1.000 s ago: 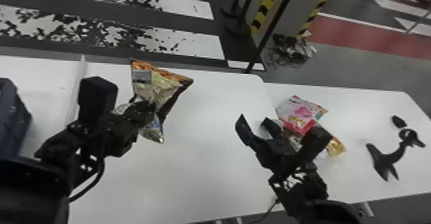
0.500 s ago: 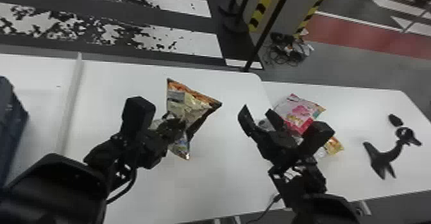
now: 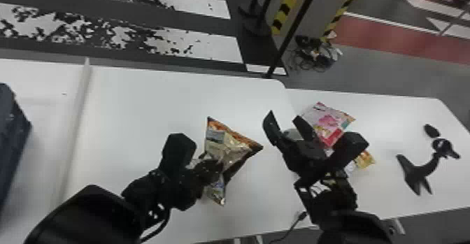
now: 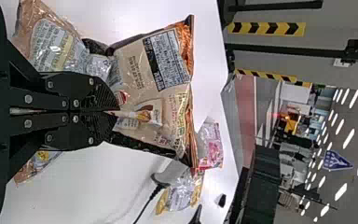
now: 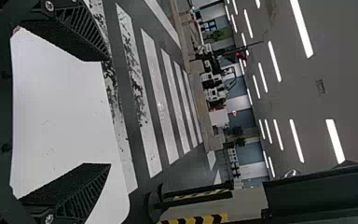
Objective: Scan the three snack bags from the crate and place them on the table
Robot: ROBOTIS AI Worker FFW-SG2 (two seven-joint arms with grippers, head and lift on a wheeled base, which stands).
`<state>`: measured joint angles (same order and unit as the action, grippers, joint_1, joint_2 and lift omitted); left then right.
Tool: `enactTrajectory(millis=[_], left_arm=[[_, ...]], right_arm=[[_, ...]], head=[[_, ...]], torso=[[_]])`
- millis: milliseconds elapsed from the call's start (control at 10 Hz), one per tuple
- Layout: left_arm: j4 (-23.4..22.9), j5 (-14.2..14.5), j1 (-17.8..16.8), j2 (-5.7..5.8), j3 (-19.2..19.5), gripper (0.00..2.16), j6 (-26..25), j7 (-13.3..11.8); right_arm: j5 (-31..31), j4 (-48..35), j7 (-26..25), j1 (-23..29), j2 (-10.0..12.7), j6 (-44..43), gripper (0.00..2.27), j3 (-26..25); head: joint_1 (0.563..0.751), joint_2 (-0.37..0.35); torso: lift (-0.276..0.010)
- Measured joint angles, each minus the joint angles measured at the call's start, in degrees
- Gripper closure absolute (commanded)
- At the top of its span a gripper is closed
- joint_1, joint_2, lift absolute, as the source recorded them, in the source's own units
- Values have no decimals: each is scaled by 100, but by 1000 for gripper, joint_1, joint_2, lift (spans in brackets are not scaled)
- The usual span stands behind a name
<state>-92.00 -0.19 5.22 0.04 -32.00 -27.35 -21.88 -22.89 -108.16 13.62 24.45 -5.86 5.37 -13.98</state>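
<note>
In the head view my left gripper (image 3: 213, 163) is over the middle of the white table, shut on an orange-and-beige snack bag (image 3: 230, 147). The left wrist view shows the gripper (image 4: 112, 112) pinching the crinkled middle of this snack bag (image 4: 158, 84), its printed back showing. My right gripper (image 3: 285, 122) stands open to the right of the bag; in the right wrist view nothing is between the fingers of the gripper (image 5: 93, 112). Behind it lie a pink snack bag (image 3: 327, 122) and a yellow one (image 3: 364, 159), partly hidden by the right gripper.
A dark blue crate (image 3: 14, 138) stands at the far left. On the right table lies a black stand-like object (image 3: 419, 171) beside a small dark oval piece (image 3: 432, 130). A black cable (image 3: 295, 222) hangs near the front edge. A raised divider (image 3: 78, 121) crosses the left side.
My left gripper has carried the orange-and-beige bag rightward and somewhat nearer the front, closer to the right gripper. The right gripper has shifted slightly and stays open.
</note>
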Motion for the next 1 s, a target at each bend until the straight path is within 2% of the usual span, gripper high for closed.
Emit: enactTrajectory(millis=[100, 200, 600, 800, 1000], left_arm=[[86, 115, -16, -3, -27, 421, -2, -24], [124, 206, -27, -4, -44, -1, -3, -51], [67, 238, -29, -5, -66, 22, -28, -106], [-375, 202, 90, -4, 45, 22, -23, -29], [-1051, 165, 388, 65, 546, 22, -23, 71]], right_arm=[[-9, 4, 0, 9, -4, -17, 76, 0], [-25, 5, 0, 32, -13, -61, 76, -1], [-58, -22, 0, 197, -41, -224, 76, -32], [-82, -79, 0, 278, -62, -241, 76, -43], [-87, -91, 0, 312, -83, -237, 76, -30]], head=[[695, -350], [695, -350], [695, -350], [695, -350], [695, -350]], torso=[[-62], [-62], [-62], [-62], [-62]])
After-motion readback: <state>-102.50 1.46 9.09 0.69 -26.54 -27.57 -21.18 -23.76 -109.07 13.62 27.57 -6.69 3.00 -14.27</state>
